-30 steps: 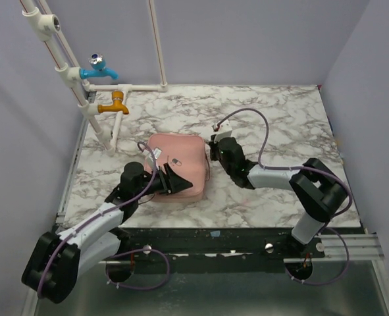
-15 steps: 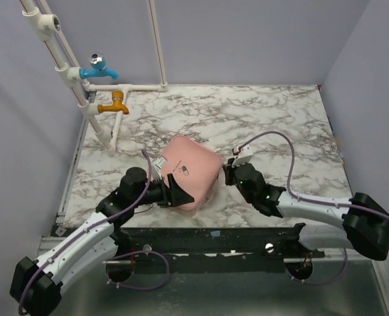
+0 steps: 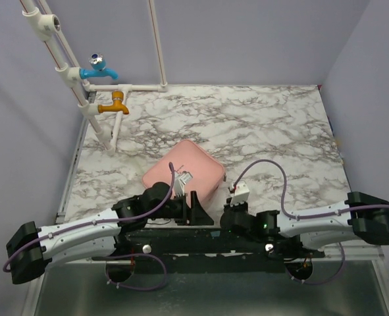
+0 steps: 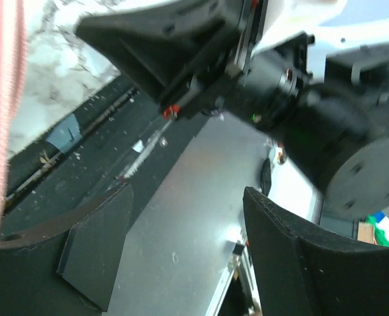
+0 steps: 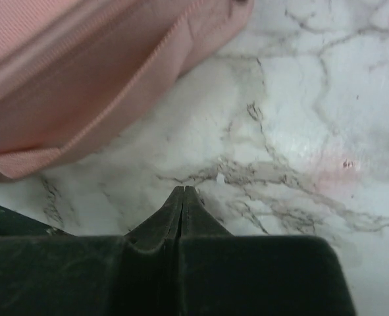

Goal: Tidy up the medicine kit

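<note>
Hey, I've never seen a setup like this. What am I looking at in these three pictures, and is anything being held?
These are two robot arms bolted side by side. The wide picture comes from a camera overhead; the other two come from cameras on each wrist. On the marble table lies a closed pink medicine kit. The left pincer is open and empty; the right pincer is shut on nothing. Neither holds the kit.

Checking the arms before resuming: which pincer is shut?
The right pincer: it is closed tight, with no gap showing. The left pincer gapes wide, holding nothing.
</note>
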Available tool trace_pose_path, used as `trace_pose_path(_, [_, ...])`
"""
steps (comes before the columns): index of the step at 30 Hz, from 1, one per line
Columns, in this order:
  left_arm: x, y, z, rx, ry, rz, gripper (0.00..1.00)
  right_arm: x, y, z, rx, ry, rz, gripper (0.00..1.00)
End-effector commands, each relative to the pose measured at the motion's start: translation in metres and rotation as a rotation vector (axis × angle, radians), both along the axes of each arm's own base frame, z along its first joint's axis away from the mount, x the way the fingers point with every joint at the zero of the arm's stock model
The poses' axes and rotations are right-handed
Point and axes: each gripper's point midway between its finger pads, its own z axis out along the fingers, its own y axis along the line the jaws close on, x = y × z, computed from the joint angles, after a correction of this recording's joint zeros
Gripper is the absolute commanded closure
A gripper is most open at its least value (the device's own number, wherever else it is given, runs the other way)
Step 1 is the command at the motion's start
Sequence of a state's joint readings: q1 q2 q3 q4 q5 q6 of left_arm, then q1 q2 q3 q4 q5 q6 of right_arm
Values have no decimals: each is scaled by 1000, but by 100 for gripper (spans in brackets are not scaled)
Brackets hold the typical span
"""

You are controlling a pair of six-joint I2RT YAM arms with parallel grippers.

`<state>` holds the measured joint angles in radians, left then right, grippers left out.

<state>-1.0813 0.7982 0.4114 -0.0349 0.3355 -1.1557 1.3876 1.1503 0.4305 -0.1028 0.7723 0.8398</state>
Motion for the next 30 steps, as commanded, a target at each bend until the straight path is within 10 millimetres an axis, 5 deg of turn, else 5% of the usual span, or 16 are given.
trace_pose_path(1, [24,-3,-16,15,15,154,30,-11,-20,-20,-42,10,-157,99])
trace_pose_path(6, [43,12,-37,78,-1,282,28,-11,-19,-5,-54,-26,-212,98])
trace_pose_path(13, [88,60,-62,146,-37,481,25,-7,-9,32,66,-68,-157,60])
trace_pose_path(18, [103,77,-72,165,-42,513,25,-3,-8,47,49,-105,-168,46])
trace_pose_path(24, [94,67,-50,92,-59,437,25,8,-11,62,11,-177,-209,31])
trace_pose_path(30, [63,52,-5,39,-106,324,26,30,-20,71,11,-173,-234,29])
